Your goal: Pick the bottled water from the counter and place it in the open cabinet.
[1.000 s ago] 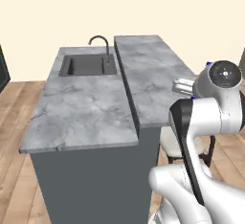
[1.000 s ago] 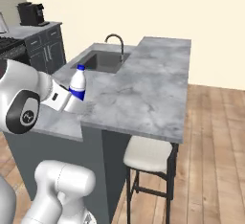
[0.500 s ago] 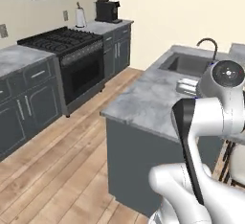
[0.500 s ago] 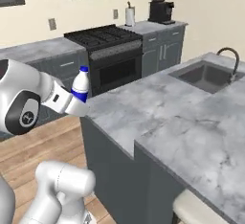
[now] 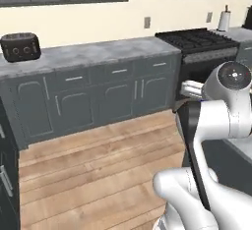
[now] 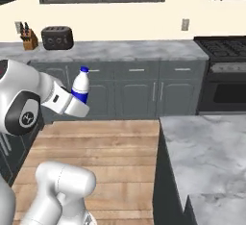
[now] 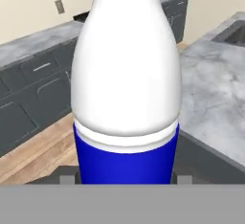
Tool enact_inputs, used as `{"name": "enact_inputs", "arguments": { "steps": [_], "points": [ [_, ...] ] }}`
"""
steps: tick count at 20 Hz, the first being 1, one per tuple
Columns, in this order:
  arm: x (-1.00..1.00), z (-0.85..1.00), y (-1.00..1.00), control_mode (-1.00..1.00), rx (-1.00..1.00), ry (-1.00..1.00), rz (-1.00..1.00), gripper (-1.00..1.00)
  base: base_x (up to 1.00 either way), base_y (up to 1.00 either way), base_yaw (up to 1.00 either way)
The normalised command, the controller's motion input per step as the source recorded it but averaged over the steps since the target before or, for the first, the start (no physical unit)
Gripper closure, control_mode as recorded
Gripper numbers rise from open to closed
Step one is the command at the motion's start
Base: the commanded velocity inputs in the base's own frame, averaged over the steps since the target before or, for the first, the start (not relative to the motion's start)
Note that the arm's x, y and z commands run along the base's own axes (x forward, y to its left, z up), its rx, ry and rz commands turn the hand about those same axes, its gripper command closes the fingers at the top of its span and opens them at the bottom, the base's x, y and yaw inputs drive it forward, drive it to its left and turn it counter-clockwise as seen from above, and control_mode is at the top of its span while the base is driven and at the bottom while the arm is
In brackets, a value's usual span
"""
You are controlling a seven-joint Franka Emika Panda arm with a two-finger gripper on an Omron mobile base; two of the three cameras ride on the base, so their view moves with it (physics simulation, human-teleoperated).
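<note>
Gripper (image 6: 76,107) is clenched on the bottled water (image 6: 80,85), held upright w/ cap up, in the air above the wood floor (image 6: 110,147), well apart from the marbled counter (image 6: 206,147) at right. Toaster (image 6: 57,37) & knife block (image 6: 30,40) sit on the far worktop.

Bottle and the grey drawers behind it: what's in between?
Just bare wooden floor, seen in the right base view; the bottled water is up in the gripper.
</note>
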Motion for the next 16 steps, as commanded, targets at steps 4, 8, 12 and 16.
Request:
{"name": "enact_inputs", "arguments": {
  "steps": [4,8,12,16],
  "points": [
    [0.0,0.0,0.0,1.0,0.0,0.0,0.0,1.0,-0.03,0.0,0.96],
    [0.0,0.0,0.0,1.0,0.0,0.0,0.0,1.0,0.0,-0.03,0.95],
    [0.0,0.0,0.0,1.0,0.0,0.0,0.0,1.0,0.0,-0.28,0.84],
    [0.0,0.0,0.0,1.0,0.0,0.0,0.0,1.0,0.0,-0.27,0.83]
  ]
}}
